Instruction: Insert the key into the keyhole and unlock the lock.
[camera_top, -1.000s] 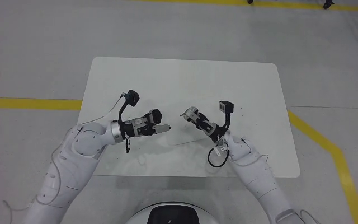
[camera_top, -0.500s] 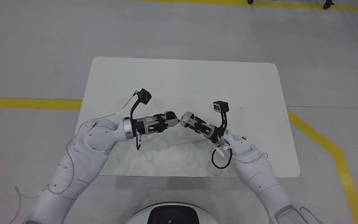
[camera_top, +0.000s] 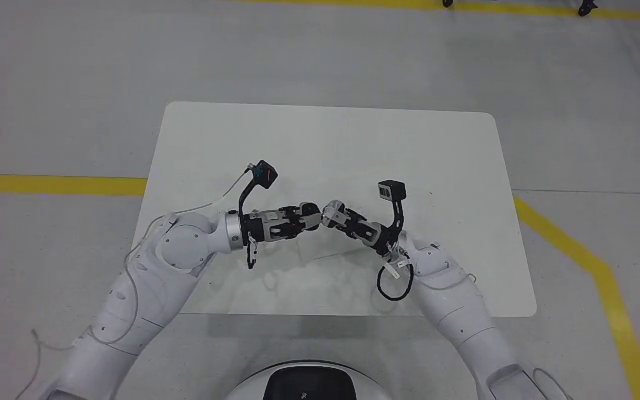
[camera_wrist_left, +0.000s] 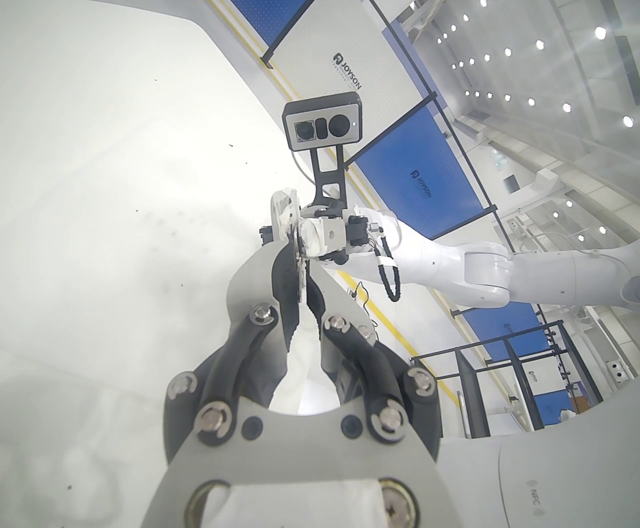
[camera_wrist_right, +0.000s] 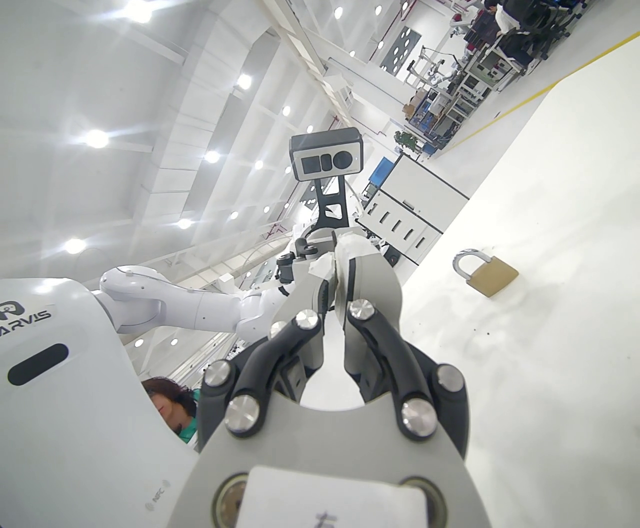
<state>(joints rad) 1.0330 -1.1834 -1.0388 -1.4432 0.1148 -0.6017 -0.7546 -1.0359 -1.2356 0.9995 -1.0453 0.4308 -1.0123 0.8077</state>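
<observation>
Padlock lies flat on the bench, shackle seated, well apart from both grippers. Key looks like the thin metal piece pinched edge-on between the left gripper fingers. Right gripper meets it tip to tip above mid-bench. Its fingers are pressed together; can't tell what they grip, if anything.
</observation>
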